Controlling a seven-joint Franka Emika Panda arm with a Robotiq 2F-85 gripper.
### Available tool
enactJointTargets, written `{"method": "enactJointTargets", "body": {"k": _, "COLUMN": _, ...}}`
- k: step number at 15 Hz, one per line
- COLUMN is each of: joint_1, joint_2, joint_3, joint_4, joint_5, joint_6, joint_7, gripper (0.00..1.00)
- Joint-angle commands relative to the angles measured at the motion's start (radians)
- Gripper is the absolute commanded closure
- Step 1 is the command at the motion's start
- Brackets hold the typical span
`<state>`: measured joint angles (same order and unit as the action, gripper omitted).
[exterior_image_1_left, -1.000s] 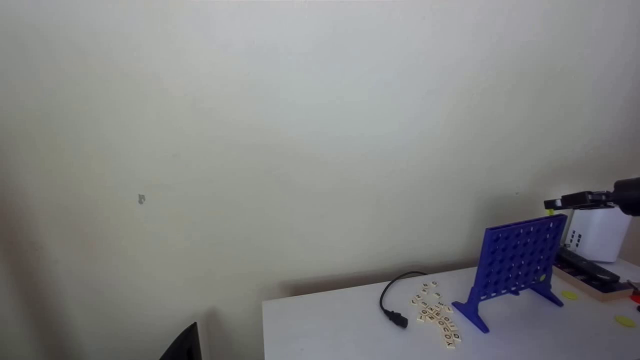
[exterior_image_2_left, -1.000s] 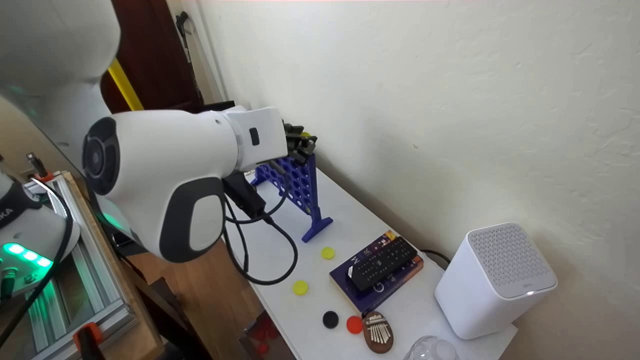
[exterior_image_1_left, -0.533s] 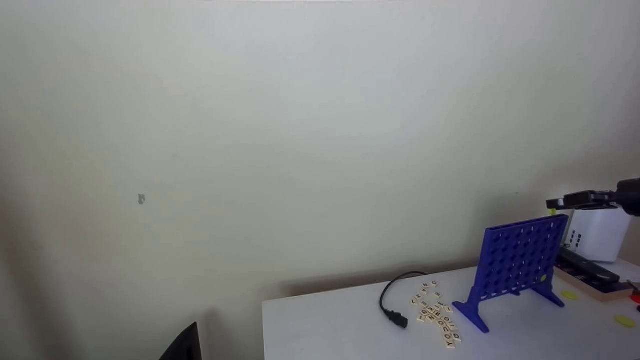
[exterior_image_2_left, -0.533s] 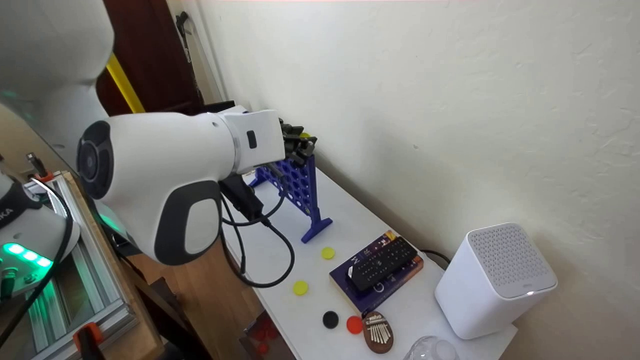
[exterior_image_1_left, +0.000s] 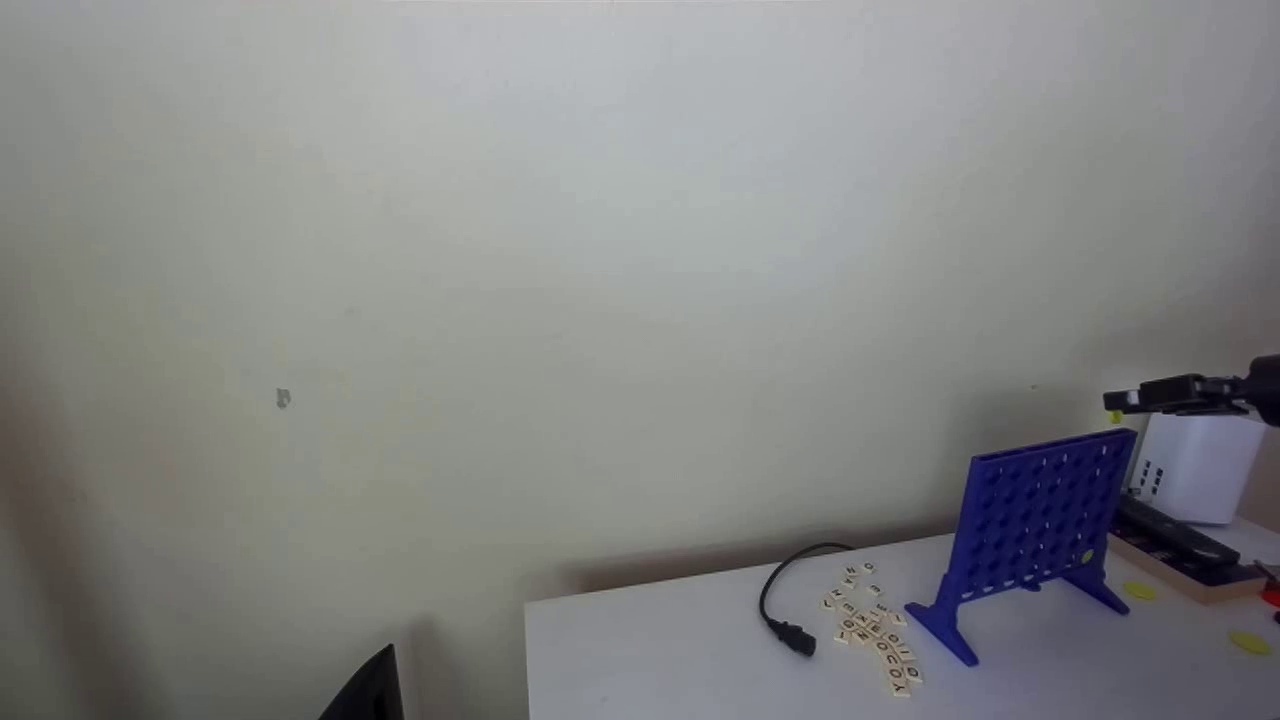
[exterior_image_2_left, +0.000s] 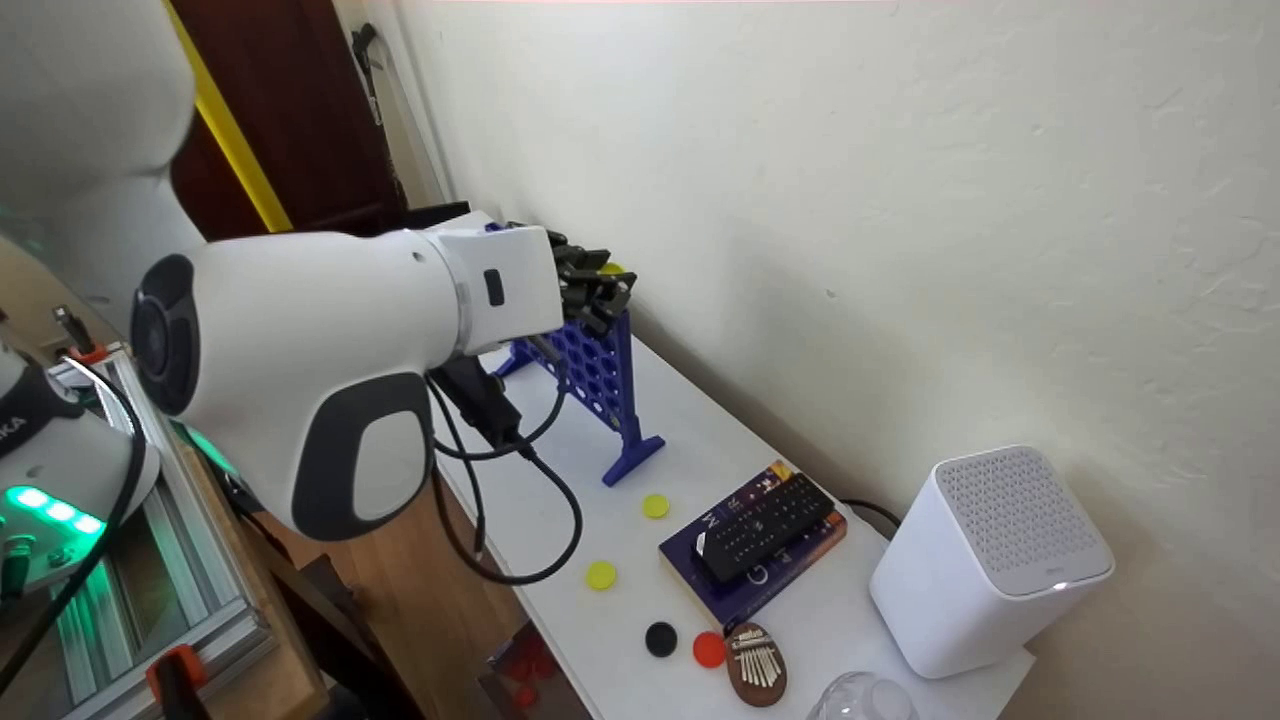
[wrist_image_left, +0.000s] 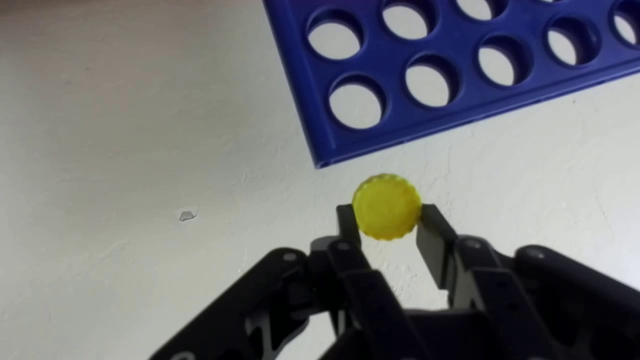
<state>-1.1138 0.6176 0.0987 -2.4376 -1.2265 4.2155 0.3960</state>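
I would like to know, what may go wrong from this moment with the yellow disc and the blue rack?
The gripper pinches the yellow disc only at its rim, so it might slip or turn. The disc is near an upper corner of the blue rack, which stands on feet; there the gripper could bump and shift it. If let go here, the disc may drop past the rack onto the white table.
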Motion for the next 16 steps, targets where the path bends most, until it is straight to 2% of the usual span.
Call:
{"method": "enactJointTargets", "body": {"k": 1, "joint_1": -0.001, "joint_2": -0.006, "joint_3": 0.0, "joint_4": -0.035, "joint_5": 0.013, "joint_6": 0.017, "joint_7": -0.032, "gripper": 0.9}}
{"method": "enactJointTargets", "body": {"k": 3, "joint_1": 0.001, "joint_2": -0.007, "joint_3": -0.001, "joint_4": -0.042, "joint_5": 0.012, "joint_6": 0.013, "joint_7": -0.038, "gripper": 0.9}}
{"method": "enactJointTargets", "body": {"k": 4, "joint_1": 0.034, "joint_2": -0.009, "joint_3": -0.031, "joint_4": -0.043, "joint_5": 0.019, "joint_6": 0.025, "joint_7": -0.032, "gripper": 0.9}}
{"method": "enactJointTargets", "body": {"k": 8, "joint_1": 0.069, "joint_2": -0.01, "joint_3": -0.069, "joint_4": -0.039, "joint_5": 0.025, "joint_6": 0.025, "joint_7": -0.023, "gripper": 0.9}}
{"method": "enactJointTargets", "body": {"k": 9, "joint_1": 0.021, "joint_2": -0.011, "joint_3": -0.023, "joint_4": -0.04, "joint_5": 0.02, "joint_6": 0.002, "joint_7": -0.033, "gripper": 0.9}}
{"method": "enactJointTargets", "body": {"k": 11, "joint_1": 0.072, "joint_2": -0.008, "joint_3": -0.068, "joint_4": -0.037, "joint_5": 0.034, "joint_6": 0.026, "joint_7": -0.025, "gripper": 0.9}}
{"method": "enactJointTargets", "body": {"k": 13, "joint_1": 0.028, "joint_2": -0.009, "joint_3": -0.027, "joint_4": -0.038, "joint_5": 0.027, "joint_6": 0.003, "joint_7": -0.034, "gripper": 0.9}}
{"method": "enactJointTargets", "body": {"k": 14, "joint_1": 0.063, "joint_2": -0.008, "joint_3": -0.061, "joint_4": -0.038, "joint_5": 0.034, "joint_6": 0.023, "joint_7": -0.028, "gripper": 0.9}}
{"method": "enactJointTargets", "body": {"k": 15, "joint_1": 0.062, "joint_2": -0.009, "joint_3": -0.062, "joint_4": -0.036, "joint_5": 0.035, "joint_6": 0.025, "joint_7": -0.024, "gripper": 0.9}}
{"method": "enactJointTargets", "body": {"k": 16, "joint_1": 0.008, "joint_2": -0.007, "joint_3": -0.011, "joint_4": -0.035, "joint_5": 0.029, "joint_6": 0.004, "joint_7": -0.036, "gripper": 0.9}}
